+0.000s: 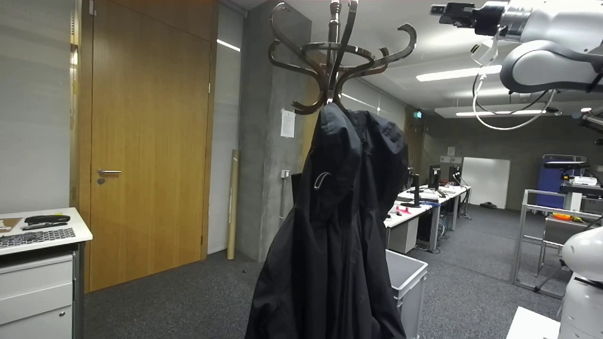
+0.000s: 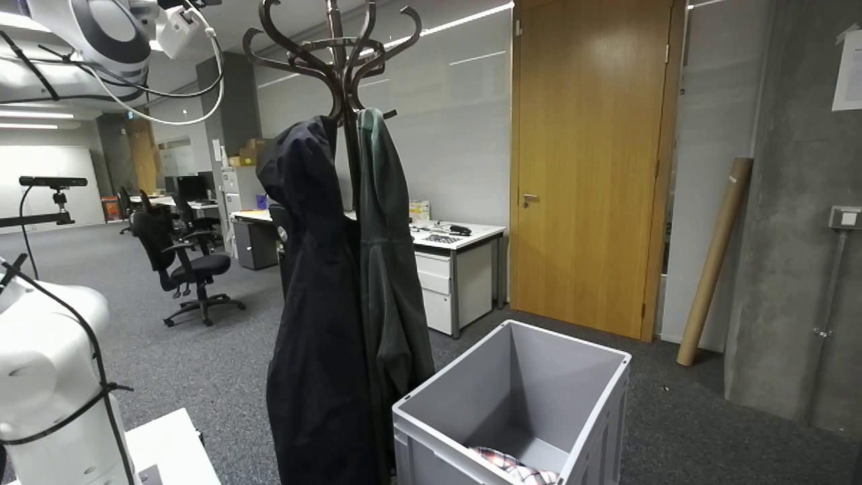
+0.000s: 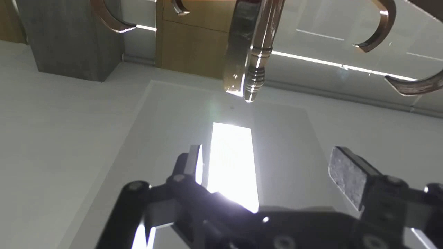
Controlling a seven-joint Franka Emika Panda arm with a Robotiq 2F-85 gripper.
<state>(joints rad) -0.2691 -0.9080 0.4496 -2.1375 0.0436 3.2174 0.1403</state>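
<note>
Gaping wide in the wrist view, the gripper is holding nothing, the rack standing ahead, untouched. Over in an exterior view, it's hovering in mid-air, while dark coats are hanging from the rack by their tops, probably so they're draping freely. And in an exterior view, a coat is showing greenish, and the bin is revealing checked cloth, hidden elsewhere.

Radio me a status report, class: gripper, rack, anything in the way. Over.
Gripper open, nothing held. Rack upright, coats on it. Hooks ahead, possibly in the way.
</note>
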